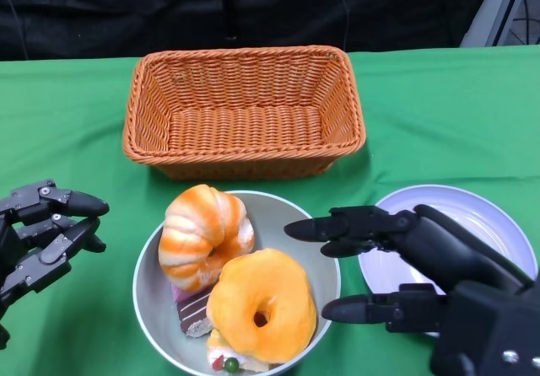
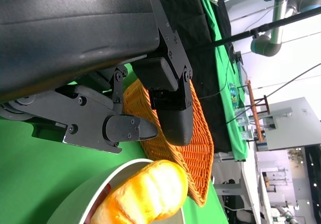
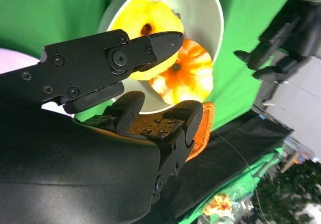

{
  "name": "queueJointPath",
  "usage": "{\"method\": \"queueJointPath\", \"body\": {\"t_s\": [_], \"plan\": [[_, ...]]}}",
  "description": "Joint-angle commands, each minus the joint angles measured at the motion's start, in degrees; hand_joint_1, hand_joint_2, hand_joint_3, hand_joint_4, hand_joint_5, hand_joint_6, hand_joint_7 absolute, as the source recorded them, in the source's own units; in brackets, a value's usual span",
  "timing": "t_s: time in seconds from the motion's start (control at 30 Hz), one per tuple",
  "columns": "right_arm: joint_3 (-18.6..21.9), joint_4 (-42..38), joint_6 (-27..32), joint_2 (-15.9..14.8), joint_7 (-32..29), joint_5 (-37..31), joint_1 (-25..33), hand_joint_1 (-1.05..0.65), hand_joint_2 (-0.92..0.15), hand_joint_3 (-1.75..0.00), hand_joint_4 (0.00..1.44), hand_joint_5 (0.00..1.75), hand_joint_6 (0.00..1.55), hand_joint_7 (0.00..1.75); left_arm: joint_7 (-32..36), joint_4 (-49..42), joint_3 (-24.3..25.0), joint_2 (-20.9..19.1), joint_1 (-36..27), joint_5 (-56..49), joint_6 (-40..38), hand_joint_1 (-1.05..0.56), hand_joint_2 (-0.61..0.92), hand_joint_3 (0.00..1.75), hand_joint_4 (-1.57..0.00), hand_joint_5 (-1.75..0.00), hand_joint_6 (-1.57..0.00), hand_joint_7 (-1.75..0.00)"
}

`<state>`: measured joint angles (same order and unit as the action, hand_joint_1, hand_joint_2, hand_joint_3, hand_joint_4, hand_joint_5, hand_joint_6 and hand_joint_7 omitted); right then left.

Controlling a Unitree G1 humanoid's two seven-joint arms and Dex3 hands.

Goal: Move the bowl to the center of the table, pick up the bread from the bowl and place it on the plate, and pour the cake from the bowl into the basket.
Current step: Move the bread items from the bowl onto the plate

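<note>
Bowl (image 1: 150,296) sitting between both hands, near the table's front edge, carrying a striped bread (image 1: 205,233), a ring-shaped bread (image 1: 261,304) and a cake (image 1: 196,310) tucked underneath them. Right hand (image 1: 396,271) hovering just beside the bowl's right rim, fingers (image 1: 337,225) spread and reaching toward the bowl, gripping nothing, seemingly not touching the rim. Left hand (image 1: 46,233) hanging a little apart from the bowl's left rim, fingers parted and loosely curled, also holding nothing. Lying partly under the right hand, on its outer side: a white plate (image 1: 494,224), bare. Standing beyond both hands and just behind the bowl: a wicker basket (image 1: 245,110), holding nothing. Covering the table under everything: a green cloth (image 1: 67,123). Showing in the right wrist view: the bowl just past the spread fingertips.
</note>
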<state>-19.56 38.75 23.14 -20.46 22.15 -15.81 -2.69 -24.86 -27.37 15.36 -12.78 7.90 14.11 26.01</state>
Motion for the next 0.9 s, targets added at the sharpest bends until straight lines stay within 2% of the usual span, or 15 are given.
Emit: {"method": "queueJointPath", "body": {"t_s": [0.03, 0.33, 0.57, 0.9], "plan": [[-1.6, -1.4, 1.1, -0.1, 0.0, -2.8, -1.8, -0.62, -0.92, -0.08, 0.49, 0.26, 0.52, 0.01, -0.8, -0.5, 0.5, -0.6, -0.1, 1.4, 0.1, -0.09, 0.92, 0.32, -0.76, -1.3, -0.9, -0.8], [-7.7, -3.6, 7.5, -0.1, 3.7, -12.4, -7.3, -0.77, -0.92, -0.24, 0.51, 0.16, 0.4, 0.0, -0.7, -2.2, 0.4, -0.5, 0.6, 1.5, 0.9, -0.08, 0.92, 0.34, -0.77, -1.28, -0.9, -0.82], [-11.5, -8.8, 8.8, 1.2, 6.1, -16.3, -11.3, -0.83, -0.92, -0.28, 0.45, 0.09, 0.34, 0.0, -1.4, -2.2, 0.3, -0.8, 0.7, 2.0, 0.2, -0.09, 0.92, 0.33, -0.77, -1.28, -0.9, -0.83], [-14.6, -15.7, 9.3, 3.6, 9.4, -18.9, -16.2, -0.87, -0.92, -0.3, 0.46, 0.07, 0.28, 0.0, -1.2, -3.6, 0.4, -0.9, 1.3, 1.9, 0.8, -0.08, 0.92, 0.36, -0.78, -1.29, -0.9, -0.83]]}}
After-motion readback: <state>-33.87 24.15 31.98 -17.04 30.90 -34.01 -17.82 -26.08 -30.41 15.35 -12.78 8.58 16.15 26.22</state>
